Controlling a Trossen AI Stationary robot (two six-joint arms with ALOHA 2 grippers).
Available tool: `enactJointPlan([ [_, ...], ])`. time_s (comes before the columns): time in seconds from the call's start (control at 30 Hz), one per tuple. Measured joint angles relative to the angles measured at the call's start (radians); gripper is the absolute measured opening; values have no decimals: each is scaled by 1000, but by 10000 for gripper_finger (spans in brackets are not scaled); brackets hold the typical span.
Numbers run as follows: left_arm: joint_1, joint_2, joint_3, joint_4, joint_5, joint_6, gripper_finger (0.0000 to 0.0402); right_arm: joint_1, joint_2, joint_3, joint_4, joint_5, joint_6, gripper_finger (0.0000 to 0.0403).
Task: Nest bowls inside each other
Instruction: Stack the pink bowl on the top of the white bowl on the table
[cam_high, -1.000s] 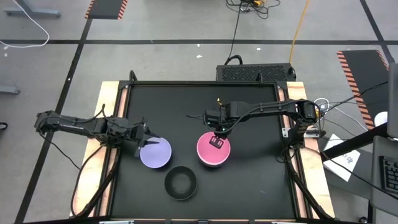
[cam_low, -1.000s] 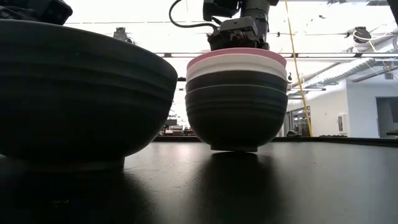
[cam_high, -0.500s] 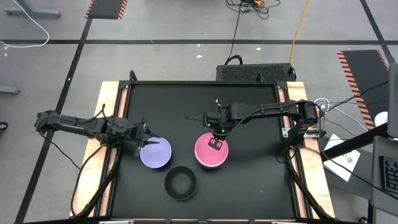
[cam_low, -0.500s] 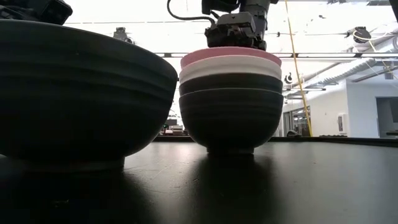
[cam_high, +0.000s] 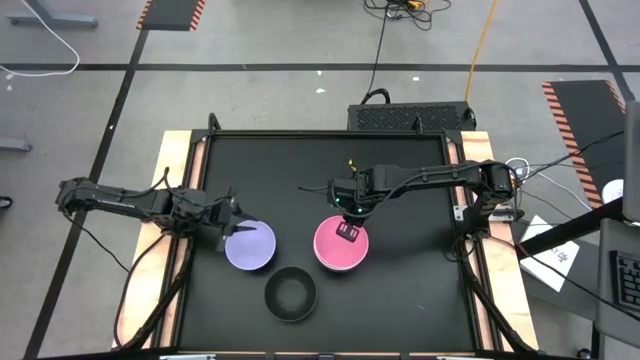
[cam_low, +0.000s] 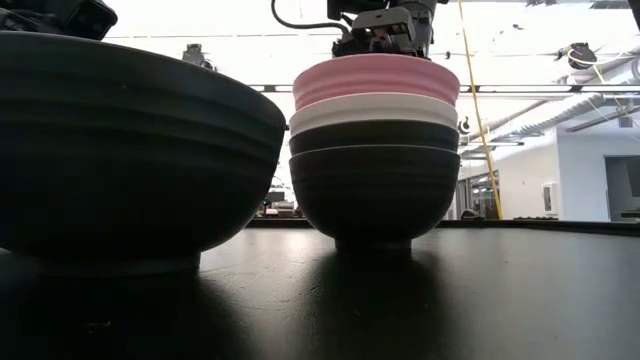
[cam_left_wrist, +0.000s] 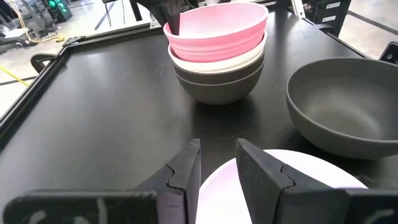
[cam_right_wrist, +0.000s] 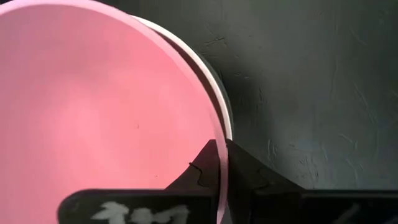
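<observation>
A pink bowl (cam_high: 335, 250) (cam_low: 375, 80) tops a stack of a white bowl (cam_low: 375, 108) and two black bowls (cam_low: 375, 190) at mid-table; it is raised partly out of the white one, its bottom still inside. My right gripper (cam_high: 347, 230) (cam_right_wrist: 224, 168) is shut on its rim. A lavender bowl (cam_high: 250, 247) (cam_left_wrist: 323, 180) rests on the table to the left. My left gripper (cam_high: 232, 222) (cam_left_wrist: 217, 155) is open, one finger on each side of that bowl's far-left rim. A lone black bowl (cam_high: 290, 294) (cam_left_wrist: 348, 106) stands near the table's near edge. My right gripper pinches the pink bowl's rim (cam_right_wrist: 219, 146) on its far side, one finger inside the bowl and one outside. The fingers come from above, pointing down. The bowl hangs slightly tilted, half out of the white bowl (cam_left_wrist: 239, 59) below it.
The lone black bowl fills the left of the low view (cam_low: 120, 150) and hides the lavender bowl there. The black tabletop (cam_high: 420, 200) has a raised frame and wooden borders. Cables and a black box lie beyond the far edge.
My right gripper has first shifted the whole stack a little toward the table's left, then risen. The pink bowl has come up out of the white bowl and shows much more of its wall, while the three bowls below stay on the table.
</observation>
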Motion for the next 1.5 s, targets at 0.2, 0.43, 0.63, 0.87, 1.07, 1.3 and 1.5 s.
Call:
enactJointPlan([
  [0.2, 0, 0, 0, 2, -7, -1, 106, 0, 0, 0, 0, 0, -2, 1],
  [0.43, 0, 0, 0, 4, -7, -2, 106, -9, 3, 2, 3, 0, -14, 0],
  [0.63, 0, 0, 0, 5, -6, -2, 106, -25, 8, 2, -2, -24, -19, 0],
  [0.87, 0, 0, 0, 5, -7, -2, 106, -34, 8, 2, -4, -69, -28, 0],
  [1.07, 0, 0, 0, 5, -7, -2, 106, -42, 20, 3, -6, -76, -37, 0],
  [1.3, 0, 0, 0, 4, -7, 2, 106, -34, 23, 4, 4, 24, -50, 0],
  [1.5, 0, 0, 0, 3, -7, 2, 106, -34, 23, 4, -5, 26, -60, 0],
])
